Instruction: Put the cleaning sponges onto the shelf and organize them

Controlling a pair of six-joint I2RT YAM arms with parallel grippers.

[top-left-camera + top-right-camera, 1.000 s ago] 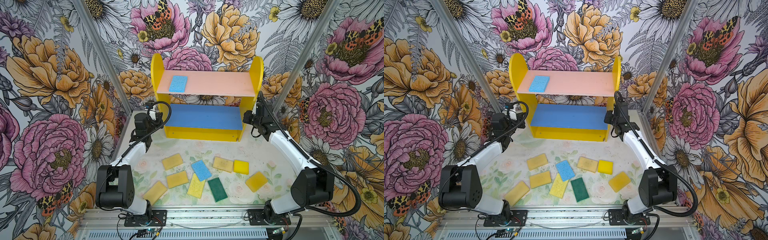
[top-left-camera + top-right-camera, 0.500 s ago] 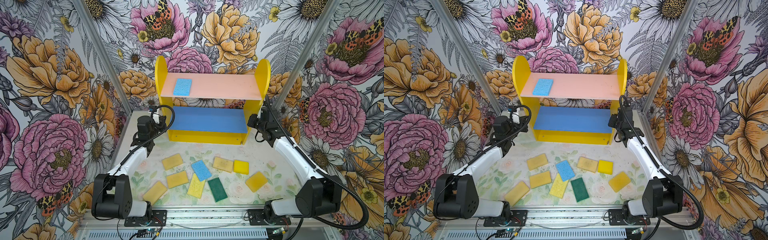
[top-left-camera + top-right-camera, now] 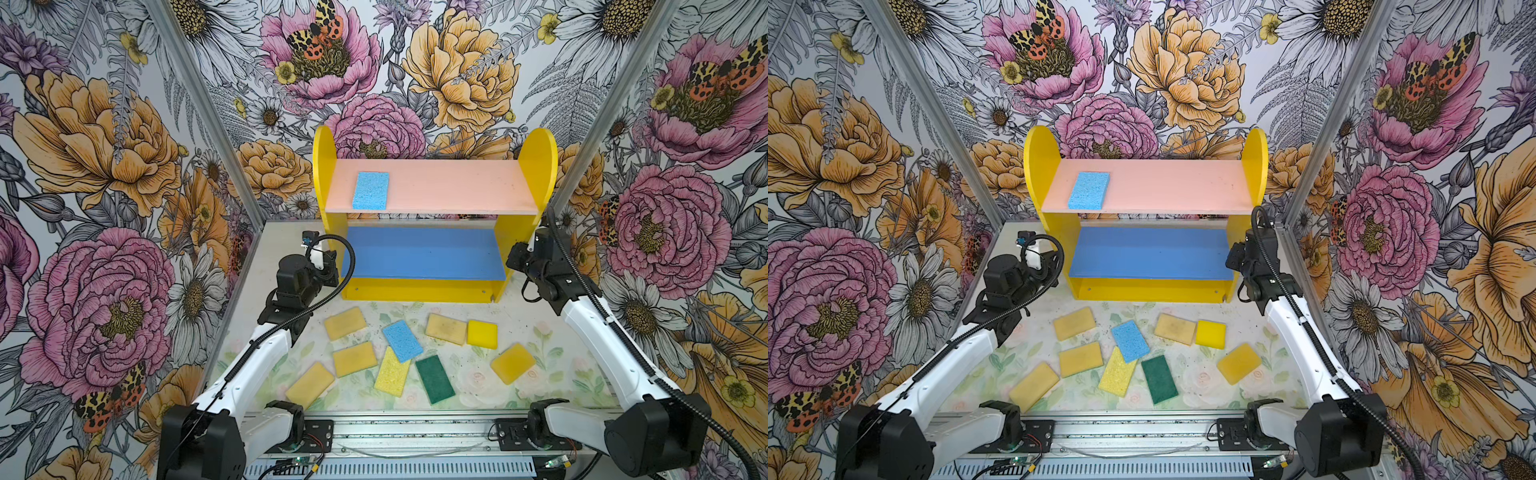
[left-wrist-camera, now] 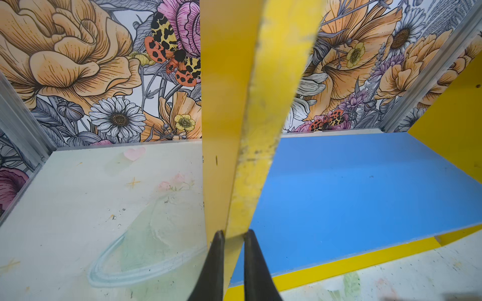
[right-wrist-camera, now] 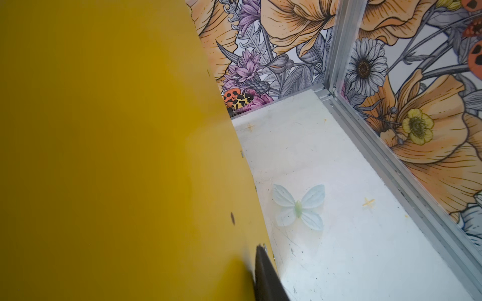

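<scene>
Nothing to read out here, folks: no word, number, label or brand mark is legible on the shelf (image 3: 457, 191), on the cleaning sponges (image 3: 401, 340) or on the floral wallpaper (image 3: 104, 137). Only printed flowers and moths show.
</scene>
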